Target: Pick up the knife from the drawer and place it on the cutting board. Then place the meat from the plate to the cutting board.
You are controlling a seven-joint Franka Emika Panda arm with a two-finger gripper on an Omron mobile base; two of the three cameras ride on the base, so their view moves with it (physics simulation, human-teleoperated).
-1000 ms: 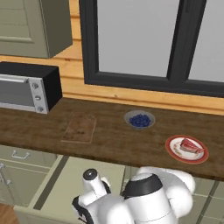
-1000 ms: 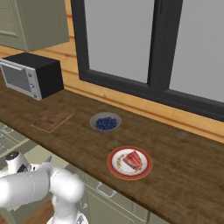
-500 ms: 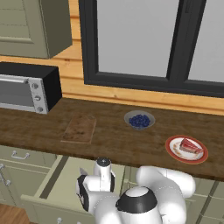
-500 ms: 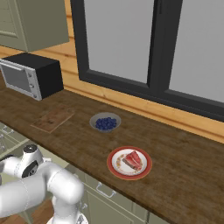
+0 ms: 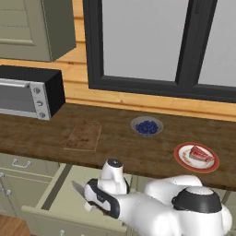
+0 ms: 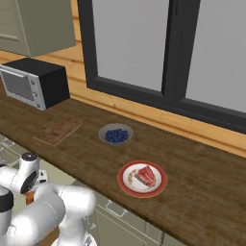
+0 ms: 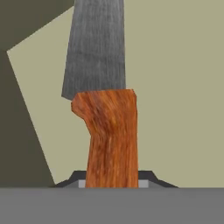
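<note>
The arm has risen slightly in the drawer [image 5: 55, 193] since a second ago, and the end effector [image 7: 111, 181] is clamped on the knife [image 7: 107, 113] by its handle. In the hand view the grey blade runs away from the fingers over the drawer's pale floor; in the left base view the blade tip [image 5: 77, 187] shows just left of the hand, in the open drawer. Everything on the table [image 5: 37, 138] has stayed put. From the left: a black toaster oven [image 5: 27, 92] against the plank wall, the board [image 5: 84, 135] lying bare, a grey bowl [image 5: 146, 126] of blue berries, then the plate [image 5: 196, 157] with the meat [image 5: 200, 153] on it. A dark-framed window [image 5: 156, 41] spans the wall behind, with an olive cabinet [image 5: 32, 27] at upper left.
</note>
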